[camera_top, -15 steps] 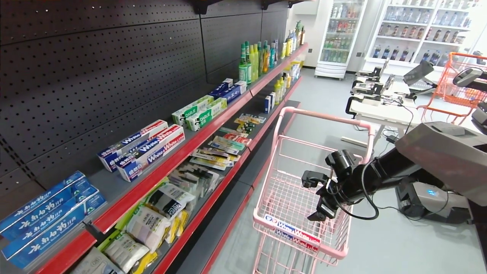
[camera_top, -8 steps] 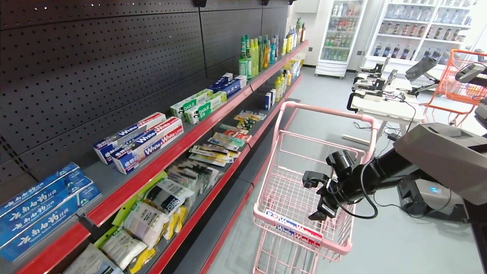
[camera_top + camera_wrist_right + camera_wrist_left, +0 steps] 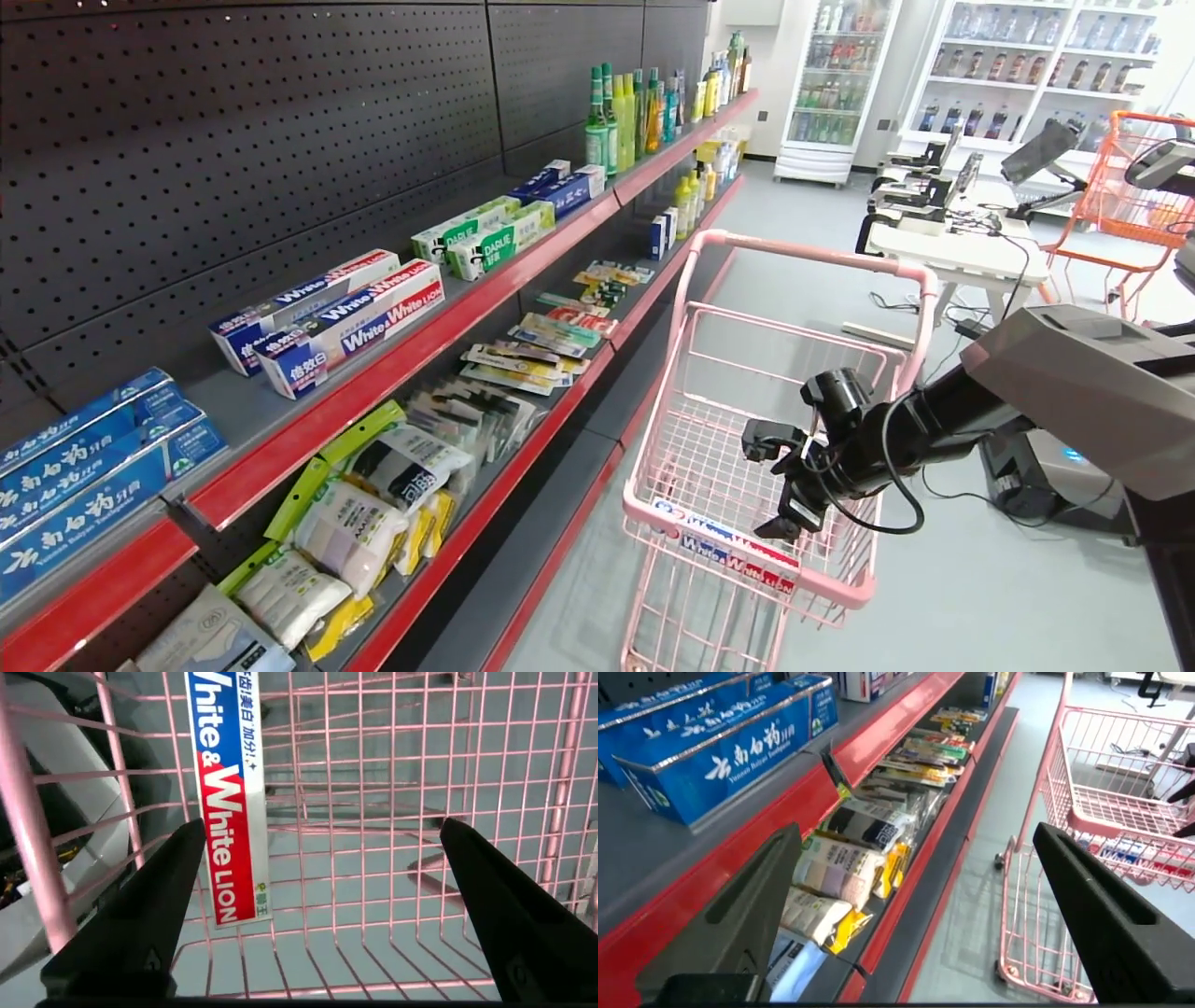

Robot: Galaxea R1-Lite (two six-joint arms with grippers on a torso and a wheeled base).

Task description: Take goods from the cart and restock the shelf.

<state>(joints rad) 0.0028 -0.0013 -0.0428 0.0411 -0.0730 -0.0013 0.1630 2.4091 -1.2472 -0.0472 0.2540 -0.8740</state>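
A pink wire cart (image 3: pixel 803 271) stands in the aisle beside the red-edged shelf (image 3: pixel 485 294). One White & White toothpaste box (image 3: pixel 738 558) leans inside the cart's near end wall. My right gripper (image 3: pixel 769 483) hangs open inside the basket, just above and behind that box. In the right wrist view the box (image 3: pixel 224 793) lies against the mesh between the spread fingers (image 3: pixel 140 924). Matching White & White boxes (image 3: pixel 345 313) lie on the upper shelf. My left gripper (image 3: pixel 924 915) is open and holds nothing, near the shelf front, with the cart (image 3: pixel 1120 812) off to one side.
Blue toothpaste boxes (image 3: pixel 84 471) and green ones (image 3: pixel 485 243) share the upper shelf with bottles (image 3: pixel 635 117) farther along. Packets (image 3: pixel 364 523) fill the lower shelf. A white desk (image 3: pixel 962 257), an orange cart (image 3: pixel 1120 187) and drink coolers (image 3: pixel 840 84) stand beyond. Grey floor lies between shelf and cart.
The whole head picture has shifted, so the camera moved. The right gripper stays open over the cart, with the box a little closer under it.
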